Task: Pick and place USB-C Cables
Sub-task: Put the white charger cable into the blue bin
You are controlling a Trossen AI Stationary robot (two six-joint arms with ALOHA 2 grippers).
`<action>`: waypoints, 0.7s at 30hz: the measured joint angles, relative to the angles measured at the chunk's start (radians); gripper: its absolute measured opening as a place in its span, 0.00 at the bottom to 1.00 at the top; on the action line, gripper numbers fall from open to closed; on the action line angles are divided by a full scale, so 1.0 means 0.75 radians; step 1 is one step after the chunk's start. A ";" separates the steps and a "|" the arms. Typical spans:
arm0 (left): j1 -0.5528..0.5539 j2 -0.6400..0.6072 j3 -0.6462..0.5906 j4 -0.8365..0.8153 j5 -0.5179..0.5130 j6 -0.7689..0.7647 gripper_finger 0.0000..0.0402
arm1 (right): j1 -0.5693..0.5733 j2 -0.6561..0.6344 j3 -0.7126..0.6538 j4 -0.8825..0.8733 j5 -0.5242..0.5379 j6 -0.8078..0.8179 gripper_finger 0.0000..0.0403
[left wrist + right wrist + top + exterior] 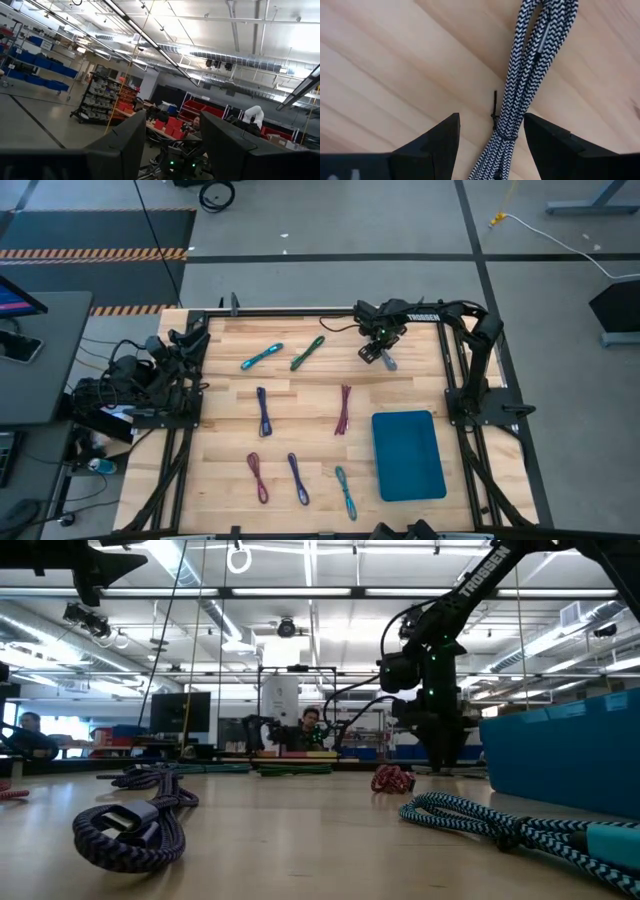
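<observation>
Several short folded cables lie flat on the wooden table: teal (pixel 262 357), green (pixel 307 352), blue (pixel 264 411), maroon (pixel 343 409), purple (pixel 258 477), a second blue (pixel 299 478) and a second teal (pixel 346 492). My right gripper (pixel 378 352) hangs over a grey, black-and-white braided cable (pixel 388 361) near the far edge. In the right wrist view the gripper (pixel 491 120) is open, one finger on each side of that cable (pixel 530 55), which lies on the wood. My left gripper (pixel 172 145) is open and parked at the table's far left corner, facing the room.
A teal rectangular bin (pixel 408 454) sits on the table's right near part, close to the right arm's base (pixel 480 395). In the low view a purple-blue cable (pixel 130 830) and a teal one (pixel 520 825) lie nearest. People sit at benches in the room beyond (pixel 312 725).
</observation>
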State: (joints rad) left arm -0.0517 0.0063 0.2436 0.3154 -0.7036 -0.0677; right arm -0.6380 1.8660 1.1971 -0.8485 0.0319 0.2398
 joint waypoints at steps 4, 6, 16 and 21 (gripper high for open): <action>0.000 0.000 0.000 0.000 0.000 -0.001 0.48 | -0.001 -0.001 -0.030 0.014 0.000 0.004 0.56; 0.000 0.000 0.000 0.000 0.000 -0.006 0.48 | -0.001 -0.004 -0.058 0.029 -0.003 0.009 0.56; 0.000 0.000 0.000 0.000 0.001 -0.024 0.48 | -0.001 -0.011 -0.120 0.079 -0.004 0.067 0.53; 0.000 0.000 0.000 -0.003 0.000 -0.029 0.48 | 0.000 -0.009 -0.122 0.081 -0.021 0.098 0.35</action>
State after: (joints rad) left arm -0.0517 0.0063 0.2436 0.3133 -0.7033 -0.0891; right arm -0.6380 1.8591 1.1057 -0.7875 0.0162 0.3131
